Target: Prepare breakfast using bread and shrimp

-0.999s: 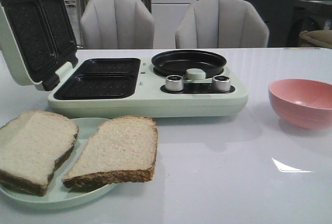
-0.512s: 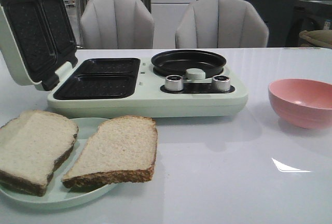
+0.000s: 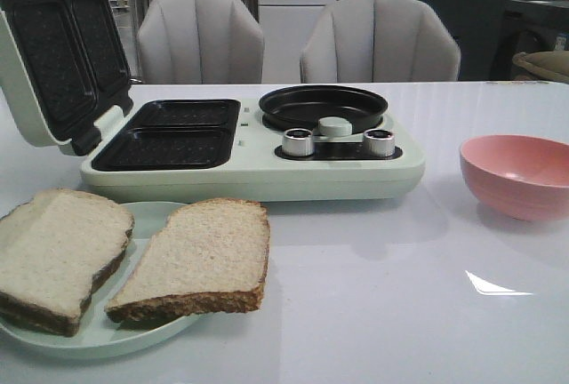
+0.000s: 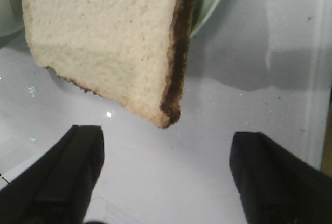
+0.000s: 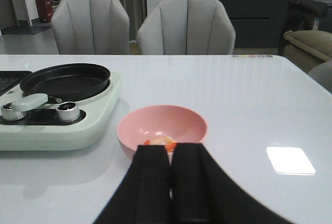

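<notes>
A glossy white surface (image 3: 382,313) fills the front view, catching a bright window reflection near its right front. Two slices of bread (image 3: 197,260) lie side by side on a pale green plate (image 3: 156,217) at the left front, the right slice overhanging the plate's rim. Behind the plate stands a mint-green breakfast maker (image 3: 267,166) with its lid (image 3: 53,51) tipped up to the left, two dark sandwich plates exposed, a round black frying pan (image 3: 324,105) on its right half and two silver knobs (image 3: 300,142) at the front. A pink bowl (image 3: 516,173) sits well apart to the right; in the right wrist view the shrimp (image 5: 161,141) shows in front of it, small and orange-pink, partly hidden by the fingers.

Two grey upholstered chairs (image 3: 380,39) stand at the far edge of the surface, with white cabinets, a dark counter and curtains behind them.

The left gripper (image 4: 163,177) hovers just off the corner of the near slice, its black fingers (image 4: 62,180) spread wide with nothing between them. The right gripper (image 5: 173,182) points toward the pink bowl, its fingers (image 5: 150,182) closed on the shrimp.
</notes>
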Controlling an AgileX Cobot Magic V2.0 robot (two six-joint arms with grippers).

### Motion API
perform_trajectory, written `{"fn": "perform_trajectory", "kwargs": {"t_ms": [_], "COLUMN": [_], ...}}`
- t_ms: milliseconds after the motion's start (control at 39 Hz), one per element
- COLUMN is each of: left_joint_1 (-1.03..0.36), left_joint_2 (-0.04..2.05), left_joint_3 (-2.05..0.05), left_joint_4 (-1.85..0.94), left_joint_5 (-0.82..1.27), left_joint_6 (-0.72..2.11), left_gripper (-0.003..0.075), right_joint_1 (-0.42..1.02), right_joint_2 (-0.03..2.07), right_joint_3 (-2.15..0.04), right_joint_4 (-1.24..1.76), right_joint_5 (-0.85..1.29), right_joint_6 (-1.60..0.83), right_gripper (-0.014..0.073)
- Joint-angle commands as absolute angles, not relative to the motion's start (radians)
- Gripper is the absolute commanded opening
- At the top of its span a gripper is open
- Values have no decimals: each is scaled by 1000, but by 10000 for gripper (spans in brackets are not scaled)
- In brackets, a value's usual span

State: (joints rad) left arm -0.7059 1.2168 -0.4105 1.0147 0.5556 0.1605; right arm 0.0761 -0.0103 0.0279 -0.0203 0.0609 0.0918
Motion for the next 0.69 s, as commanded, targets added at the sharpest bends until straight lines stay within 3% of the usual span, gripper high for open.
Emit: {"fn": "perform_trajectory", "kwargs": {"t_ms": [0,512,666], "left_joint_1": [-712,-656,-647], "left_joint_2": [1267,1498,1531], "left_joint_3": [-460,-541,-557], "left_joint_4": [1078,1184,1212], "left_joint_5": [532,484,484], "left_joint_6": [126,113,113], "left_gripper": [553,546,442], "right_joint_1": [69,69,69], "right_joint_2": [-32,-32,-32], "right_joint_3": [9,9,9], "right_joint_4": [-28,-28,-28], "right_joint_5": [-21,-21,-21], "right_joint_6": [90,90,90], "right_gripper": [153,153,153]}}
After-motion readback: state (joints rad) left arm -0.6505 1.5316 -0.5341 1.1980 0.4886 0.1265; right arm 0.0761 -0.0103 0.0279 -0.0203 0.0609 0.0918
